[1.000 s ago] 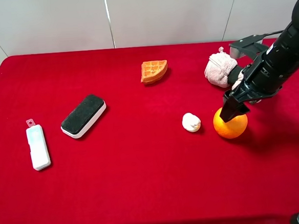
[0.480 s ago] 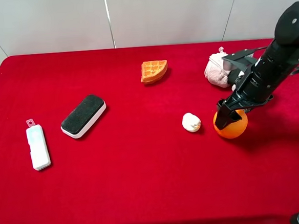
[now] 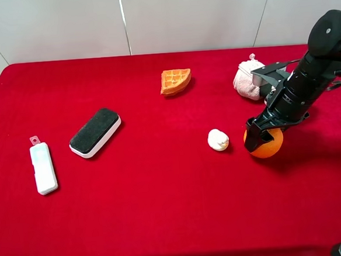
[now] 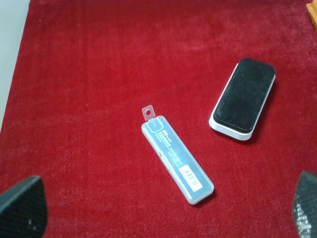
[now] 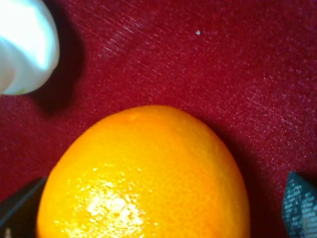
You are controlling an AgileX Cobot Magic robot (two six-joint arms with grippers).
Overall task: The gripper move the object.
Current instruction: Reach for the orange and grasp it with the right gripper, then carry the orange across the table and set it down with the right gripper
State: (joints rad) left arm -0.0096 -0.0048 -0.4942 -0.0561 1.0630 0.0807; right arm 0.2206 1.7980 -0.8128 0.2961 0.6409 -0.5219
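The orange [image 3: 266, 146] lies on the red cloth at the right. My right gripper [image 3: 259, 137] is low over it, open, with one black finger on each side. In the right wrist view the orange [image 5: 143, 178] fills the lower middle between the fingertips [image 5: 299, 206]; the right gripper [image 5: 159, 210] has a gap to the fruit on one side. My left gripper [image 4: 163, 206] is open and empty, hovering over the left part of the cloth. It does not show in the exterior view.
A small white lump [image 3: 218, 139] lies just left of the orange and also shows in the right wrist view [image 5: 25, 44]. A pink cloth bundle [image 3: 248, 78] sits behind the right arm. A waffle wedge [image 3: 175, 81], a black-topped eraser [image 3: 94, 131] and a white case [image 3: 43, 166] lie further left.
My right gripper has come down over the orange, so its fingers now straddle the fruit. The arm has moved down a little. Other things have not moved.
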